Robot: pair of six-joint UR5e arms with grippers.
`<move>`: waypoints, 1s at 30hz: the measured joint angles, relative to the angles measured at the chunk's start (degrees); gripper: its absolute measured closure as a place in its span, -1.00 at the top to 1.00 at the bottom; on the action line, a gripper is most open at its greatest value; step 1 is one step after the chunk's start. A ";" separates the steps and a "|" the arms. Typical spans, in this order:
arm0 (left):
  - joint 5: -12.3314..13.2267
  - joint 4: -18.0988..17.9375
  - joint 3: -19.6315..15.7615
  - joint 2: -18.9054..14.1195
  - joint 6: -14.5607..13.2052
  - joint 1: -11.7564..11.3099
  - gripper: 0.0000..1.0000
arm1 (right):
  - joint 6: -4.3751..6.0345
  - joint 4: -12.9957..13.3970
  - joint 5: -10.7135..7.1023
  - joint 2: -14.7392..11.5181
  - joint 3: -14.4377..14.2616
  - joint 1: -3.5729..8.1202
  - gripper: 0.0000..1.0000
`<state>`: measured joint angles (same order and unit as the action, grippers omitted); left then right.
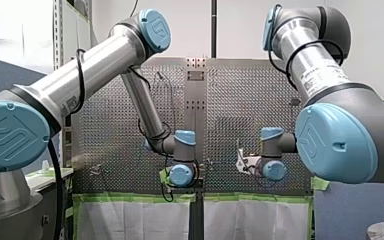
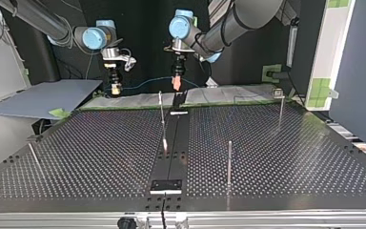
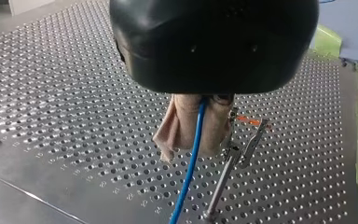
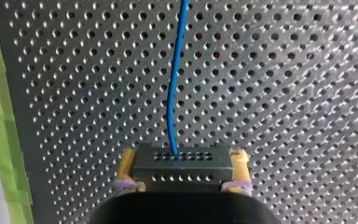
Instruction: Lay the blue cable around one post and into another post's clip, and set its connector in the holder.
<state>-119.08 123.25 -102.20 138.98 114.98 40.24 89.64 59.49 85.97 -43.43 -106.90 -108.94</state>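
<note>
Top view, L→R. My right gripper (image 2: 116, 88) hangs at ~11 o'clock of the table (image 2: 100, 157), just past its far edge. Rt wrist view: yellow pads (image 4: 127, 164) pinch the connector (image 4: 182, 164) from both sides, no gap showing. The connector is a dark block w/ two rows of small holes, held crosswise between the fingers. The blue cable (image 4: 172, 93) leaves its front face and runs to 12 o'clock, straight ahead of the fingers over the perforated plate. In top view the cable hangs in a shallow arc between the two grippers, along the table's far edge. Next, my left gripper (image 2: 176, 85) at ~12 o'clock of the table, over the centre strip. Lt wrist view: beige pads (image 3: 179, 128) closed tight on the cable, which sits between them and exits toward 6 o'clock. The clip post (image 3: 233, 156) stands just beside the pads at their 4 o'clock, clear of the cable; pad-to-clip contact: cannot tell. Further rt in top view: plain post (image 2: 229, 162) at ~4 o'clock and tall post (image 2: 280, 112) at ~2 o'clock, the plain one well apart from the cable, the cable's far part running up to the top of the tall one.
</note>
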 joint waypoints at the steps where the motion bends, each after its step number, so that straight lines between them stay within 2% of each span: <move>1: 0.04 -0.09 0.00 0.01 -0.35 -0.02 -0.89 | 0.01 0.19 -0.12 0.18 0.09 0.09 -0.99; 9: 0.89 0.74 1.48 1.32 -1.92 -0.04 -0.89 | 0.03 0.65 -1.09 2.10 1.59 0.64 -0.99; 17: 1.64 1.48 2.93 1.84 -2.73 -0.32 -0.89 | -0.04 -0.91 -1.27 5.50 4.15 0.94 -0.99; 23: 1.88 2.72 4.88 2.99 -2.97 -0.62 -0.89 | 0.01 -1.24 -1.75 6.77 5.48 1.16 -0.99; 30: 2.00 4.21 8.15 5.42 -4.59 -0.87 -0.89 | 0.03 -1.25 -1.86 7.36 6.53 1.63 -0.99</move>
<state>-117.08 127.46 -94.04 144.41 110.39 39.36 89.67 58.23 84.11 -36.08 -100.36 -107.31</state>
